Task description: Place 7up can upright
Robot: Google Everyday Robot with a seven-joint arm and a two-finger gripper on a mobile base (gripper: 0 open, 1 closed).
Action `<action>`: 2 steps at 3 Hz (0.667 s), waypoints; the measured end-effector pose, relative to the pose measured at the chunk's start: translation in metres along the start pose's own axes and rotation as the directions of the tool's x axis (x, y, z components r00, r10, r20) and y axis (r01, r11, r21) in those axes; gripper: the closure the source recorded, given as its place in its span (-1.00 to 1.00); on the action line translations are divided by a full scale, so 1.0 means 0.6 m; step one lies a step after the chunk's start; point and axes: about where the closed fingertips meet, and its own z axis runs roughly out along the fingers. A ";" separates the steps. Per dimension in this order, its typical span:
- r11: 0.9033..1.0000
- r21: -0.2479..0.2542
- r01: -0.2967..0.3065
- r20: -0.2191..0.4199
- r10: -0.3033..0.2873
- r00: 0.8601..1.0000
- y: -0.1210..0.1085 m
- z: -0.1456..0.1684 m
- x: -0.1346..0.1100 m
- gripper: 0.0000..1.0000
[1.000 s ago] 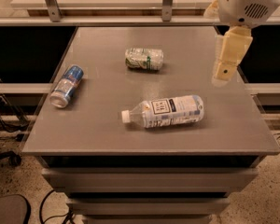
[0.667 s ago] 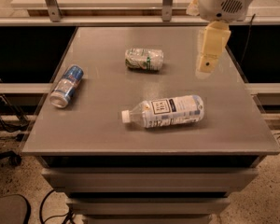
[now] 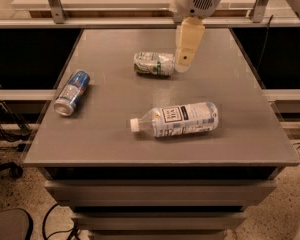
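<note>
I see the 7up can (image 3: 154,63) lying on its side toward 12 o'clock on the grey table (image 3: 250,134). My gripper (image 3: 182,64) hangs just beside its 3 o'clock end, and I cannot tell how wide it is. A blue-and-silver can (image 3: 71,92) lies at 9 o'clock and a clear plastic bottle (image 3: 177,119) near 6 o'clock.

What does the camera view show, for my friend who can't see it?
The robot's cream hand hangs just right of a small dented silvery-white-and-green drink can lying on its side on a grey table. A slim blue-and-silver can lies at the left, and a clear plastic bottle with a white label lies in front.
</note>
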 end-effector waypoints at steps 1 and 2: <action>0.999 0.014 -0.038 0.000 0.038 0.999 0.004 0.014 -0.005 -1.00; 0.999 0.026 -0.046 0.003 0.046 0.999 -0.010 0.036 -0.024 -1.00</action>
